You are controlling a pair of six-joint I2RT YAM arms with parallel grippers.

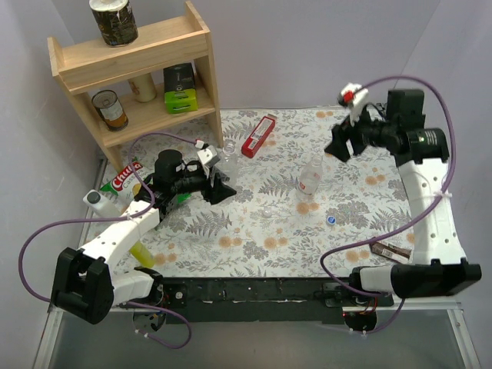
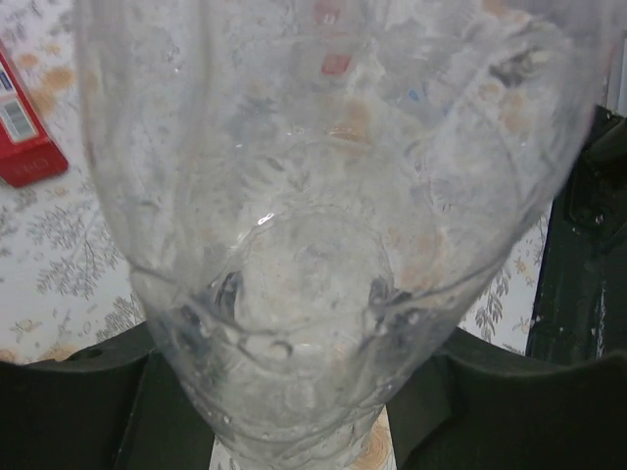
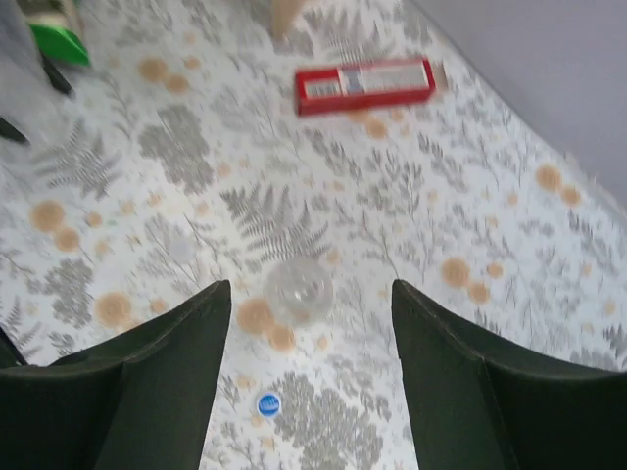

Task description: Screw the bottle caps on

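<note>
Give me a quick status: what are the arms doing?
Left gripper shut on plain bottle. Right gripper open, raised above labelled bottle. Blue cap loose near that bottle. Red box off to the side, no obstruction.

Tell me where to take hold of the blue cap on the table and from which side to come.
Grip the blue cap across its round rim, coming straight down from above. It lies flat and low on the tablecloth, with bare cloth all round, so a finger fits on either side. The labelled bottle stands apart from it.
</note>
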